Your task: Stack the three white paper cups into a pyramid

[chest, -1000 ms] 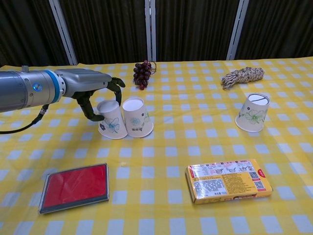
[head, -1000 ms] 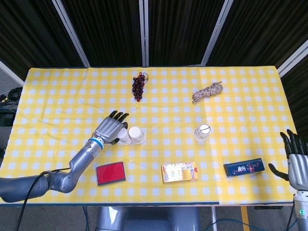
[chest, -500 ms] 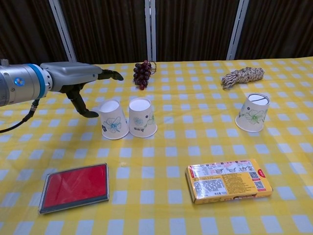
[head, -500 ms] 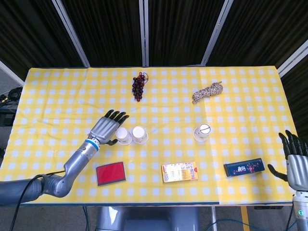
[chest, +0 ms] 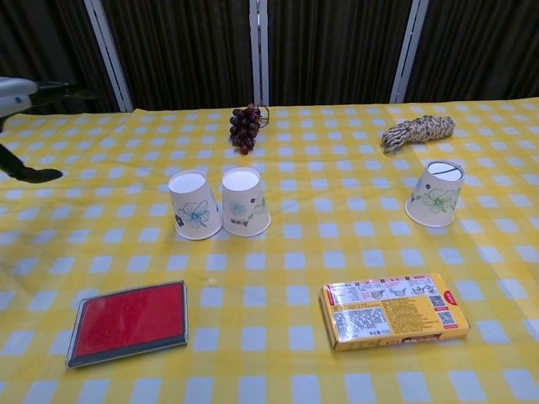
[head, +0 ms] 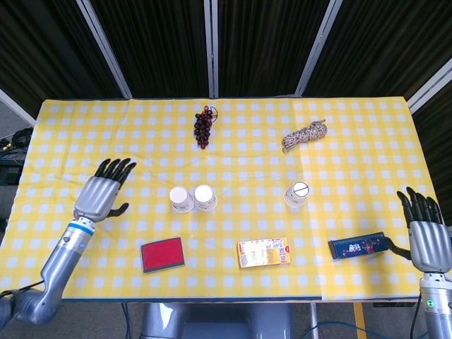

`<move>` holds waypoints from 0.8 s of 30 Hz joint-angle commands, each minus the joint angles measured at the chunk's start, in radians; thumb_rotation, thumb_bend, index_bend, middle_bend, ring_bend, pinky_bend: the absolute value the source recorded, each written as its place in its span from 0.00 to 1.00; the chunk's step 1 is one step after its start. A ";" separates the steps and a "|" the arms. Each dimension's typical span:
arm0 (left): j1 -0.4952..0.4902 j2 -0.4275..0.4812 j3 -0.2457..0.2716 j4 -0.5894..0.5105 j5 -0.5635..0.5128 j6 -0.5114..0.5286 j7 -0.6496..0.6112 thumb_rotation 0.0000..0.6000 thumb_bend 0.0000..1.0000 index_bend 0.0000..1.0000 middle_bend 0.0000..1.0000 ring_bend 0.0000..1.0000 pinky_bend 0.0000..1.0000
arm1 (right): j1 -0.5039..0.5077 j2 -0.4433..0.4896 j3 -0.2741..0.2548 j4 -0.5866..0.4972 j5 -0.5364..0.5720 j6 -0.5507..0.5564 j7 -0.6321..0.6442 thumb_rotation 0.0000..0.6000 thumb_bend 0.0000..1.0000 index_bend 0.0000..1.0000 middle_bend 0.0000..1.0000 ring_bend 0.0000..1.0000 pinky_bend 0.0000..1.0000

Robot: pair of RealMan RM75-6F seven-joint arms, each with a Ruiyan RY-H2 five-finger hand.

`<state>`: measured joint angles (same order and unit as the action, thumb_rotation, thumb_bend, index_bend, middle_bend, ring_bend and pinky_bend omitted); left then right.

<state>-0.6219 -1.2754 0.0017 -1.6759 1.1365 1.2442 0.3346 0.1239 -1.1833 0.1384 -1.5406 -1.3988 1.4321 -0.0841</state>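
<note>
Left hand (head: 104,192): withdrawn from the cup pair toward the bench's (head: 367,127) left edge, fingers spread, empty. Two base cups (head: 193,198): inverted, touching, mid-bench; base row apparently complete. Third cup (head: 296,194): inverted, well apart rightward; right hand (head: 426,233) empty, fingers apart, likeliest to fetch it.

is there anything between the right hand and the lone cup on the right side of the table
Partly. The dark blue box lies just inboard of the right hand, low in the head view. The lone cup stands further up-table, so a diagonal reach looks clear.
</note>
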 commanded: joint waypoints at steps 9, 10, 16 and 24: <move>0.185 0.072 0.055 0.010 0.135 0.190 -0.142 1.00 0.30 0.00 0.00 0.00 0.00 | 0.204 0.006 0.083 -0.168 0.084 -0.245 -0.212 1.00 0.09 0.14 0.00 0.00 0.07; 0.189 0.076 0.052 0.012 0.137 0.191 -0.152 1.00 0.30 0.00 0.00 0.00 0.00 | 0.228 0.003 0.093 -0.180 0.117 -0.282 -0.234 1.00 0.09 0.14 0.00 0.00 0.07; 0.202 0.090 0.043 0.020 0.164 0.176 -0.186 1.00 0.30 0.00 0.00 0.00 0.00 | 0.369 -0.022 0.140 -0.191 0.369 -0.477 -0.362 1.00 0.09 0.17 0.00 0.00 0.07; 0.211 0.092 0.029 0.026 0.182 0.147 -0.193 1.00 0.30 0.00 0.00 0.00 0.00 | 0.464 -0.098 0.152 -0.106 0.534 -0.517 -0.422 1.00 0.11 0.21 0.00 0.00 0.08</move>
<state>-0.4120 -1.1833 0.0319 -1.6505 1.3176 1.3927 0.1406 0.5706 -1.2645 0.2827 -1.6643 -0.8846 0.9283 -0.4923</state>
